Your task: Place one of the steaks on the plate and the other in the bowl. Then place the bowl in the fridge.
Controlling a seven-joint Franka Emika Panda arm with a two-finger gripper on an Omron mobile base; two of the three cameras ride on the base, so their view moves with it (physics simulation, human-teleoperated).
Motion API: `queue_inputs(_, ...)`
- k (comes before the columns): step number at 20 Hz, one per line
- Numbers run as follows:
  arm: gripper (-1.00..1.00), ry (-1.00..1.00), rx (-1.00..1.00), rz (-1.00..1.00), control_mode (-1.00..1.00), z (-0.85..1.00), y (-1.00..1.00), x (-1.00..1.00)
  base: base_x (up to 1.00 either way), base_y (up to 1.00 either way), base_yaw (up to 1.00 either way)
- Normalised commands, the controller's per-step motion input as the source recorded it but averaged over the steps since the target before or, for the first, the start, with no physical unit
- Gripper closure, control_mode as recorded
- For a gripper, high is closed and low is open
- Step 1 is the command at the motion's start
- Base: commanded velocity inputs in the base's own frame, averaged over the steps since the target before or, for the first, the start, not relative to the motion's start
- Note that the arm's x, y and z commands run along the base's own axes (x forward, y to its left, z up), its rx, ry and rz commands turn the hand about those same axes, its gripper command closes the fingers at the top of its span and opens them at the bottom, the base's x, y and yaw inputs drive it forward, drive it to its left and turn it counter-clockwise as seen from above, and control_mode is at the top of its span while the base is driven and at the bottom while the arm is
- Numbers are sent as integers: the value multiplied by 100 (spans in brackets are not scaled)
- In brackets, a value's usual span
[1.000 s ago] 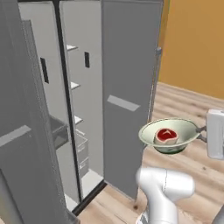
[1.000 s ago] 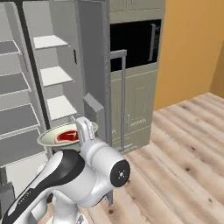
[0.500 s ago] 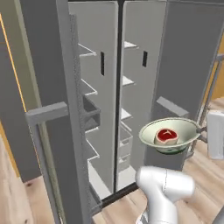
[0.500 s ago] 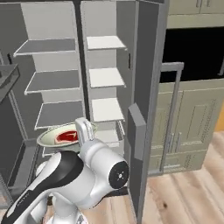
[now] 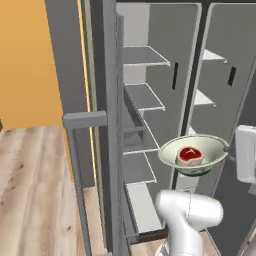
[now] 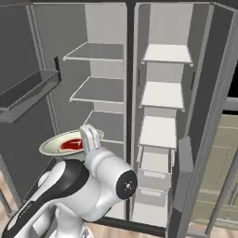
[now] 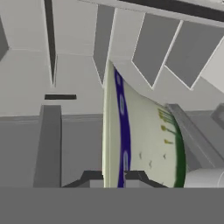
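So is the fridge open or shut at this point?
Open. Both doors of the fridge are swung wide, baring the grey shelves in the left compartment and the white ones in the right, in front of which the bowl with a steak is held.

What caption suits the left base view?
Gripper carries bowl holding a steak toward the open fridge.

Arm is hiding part of bowl in right base view; frame bottom is cutting off jaws in hand view.
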Motion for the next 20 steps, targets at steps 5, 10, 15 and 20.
queue_inputs(5,100,0,0,0,100,0,0,0,34,-49,53)
queue_inputs(10,100,0,0,0,100,0,0,0,37,-61,27)
queue_inputs(15,100,0,0,0,100,0,0,0,2,-19,2)
queue_inputs(20,100,0,0,0,100,0,0,0,40,-9,0)
